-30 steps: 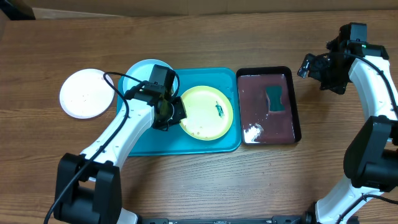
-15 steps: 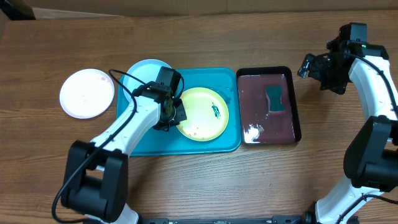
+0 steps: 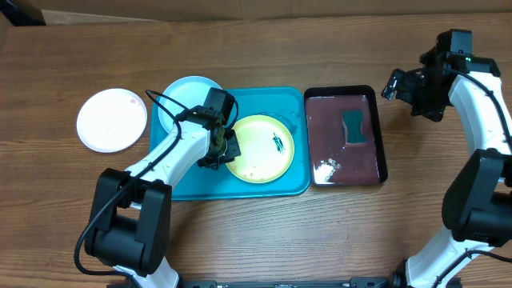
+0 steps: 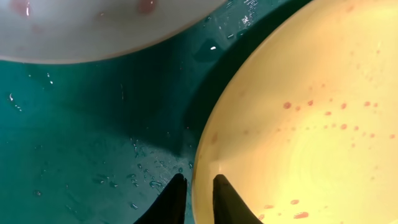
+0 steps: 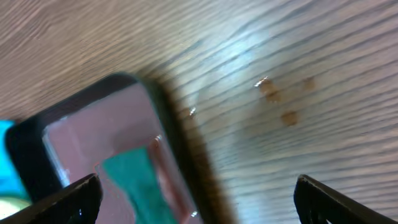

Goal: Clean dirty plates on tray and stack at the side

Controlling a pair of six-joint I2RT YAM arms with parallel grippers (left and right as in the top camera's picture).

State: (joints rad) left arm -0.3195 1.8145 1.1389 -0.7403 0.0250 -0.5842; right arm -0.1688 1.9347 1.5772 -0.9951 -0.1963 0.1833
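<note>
The yellow-green plate with a dark smudge lies in the turquoise tray. My left gripper is closing on that plate's left rim; in the left wrist view the fingers stand either side of the plate's edge over the wet tray floor. The pale blue plate rests at the tray's back left corner, partly over the rim. The white plate lies on the table left of the tray. My right gripper is open and empty, high to the right of the black tray; the right wrist view shows its fingers wide apart.
A black tray with pinkish water, a green sponge and some foam stands right of the turquoise tray. The right wrist view shows its corner, the sponge and small stains on the wood.
My left gripper has drawn the yellow-green plate slightly to the left and toward the front of the tray. The right arm has not moved.
</note>
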